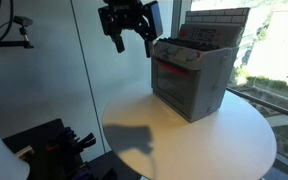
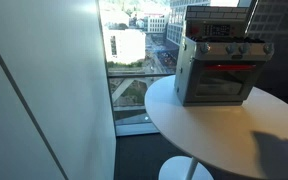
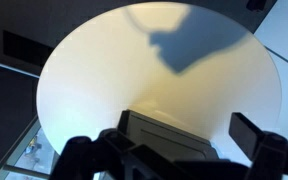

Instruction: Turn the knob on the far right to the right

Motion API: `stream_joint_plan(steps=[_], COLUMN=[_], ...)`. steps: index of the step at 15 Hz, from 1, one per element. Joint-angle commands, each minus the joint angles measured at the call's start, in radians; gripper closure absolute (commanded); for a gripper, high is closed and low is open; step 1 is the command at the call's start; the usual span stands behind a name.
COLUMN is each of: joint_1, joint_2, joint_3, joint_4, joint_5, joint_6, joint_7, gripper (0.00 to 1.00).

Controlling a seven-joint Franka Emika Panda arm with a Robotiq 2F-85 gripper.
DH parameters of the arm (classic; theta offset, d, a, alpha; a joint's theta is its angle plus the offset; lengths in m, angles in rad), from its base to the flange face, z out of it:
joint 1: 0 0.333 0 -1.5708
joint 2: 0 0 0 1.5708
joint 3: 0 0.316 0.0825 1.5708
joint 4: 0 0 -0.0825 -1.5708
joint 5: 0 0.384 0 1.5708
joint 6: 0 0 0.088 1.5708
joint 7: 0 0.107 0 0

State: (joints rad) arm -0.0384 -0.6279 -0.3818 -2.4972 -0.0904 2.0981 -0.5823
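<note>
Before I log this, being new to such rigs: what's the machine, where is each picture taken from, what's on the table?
A single robot arm ends in a gripper, a two-fingered claw, open, empty, hanging above the round white table. Two pictures come from cameras standing outside the robot; the third from its wrist, looking down past the fingers. On the table stands a grey toy oven with a row of small knobs; the knob at the right end is untouched.

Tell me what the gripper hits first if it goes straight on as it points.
Probably the oven, whose front shows between the gripper's fingers in the wrist view; depth is unclear, so it might miss and reach the table.
</note>
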Motion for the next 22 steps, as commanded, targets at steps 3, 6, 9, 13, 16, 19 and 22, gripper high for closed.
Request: stream_joint_plan(steps=[3,6,9,13,16,19,22], joint_1=[-0.020,-0.017,-0.010,-0.007,-0.005,-0.002,0.001], joint_2=[0.004,0.012,0.033,0.075,0.116,0.160,0.204], joint_3=[0.017,0.019,0.028,0.053,0.072,0.089,0.106], joint_4=[0.004,0.008,0.020,0.038,0.054,0.073,0.093], joint_5=[0.014,0.015,0.018,0.016,0.020,0.035,0.063], joint_6=[-0.002,0.000,0.006,0.043,0.103,0.166,0.234], joint_7=[-0.011,-0.010,-0.008,0.012,0.036,0.066,0.101], gripper=[0.00,0.00,0.00,0.00,0.00,0.00,0.00])
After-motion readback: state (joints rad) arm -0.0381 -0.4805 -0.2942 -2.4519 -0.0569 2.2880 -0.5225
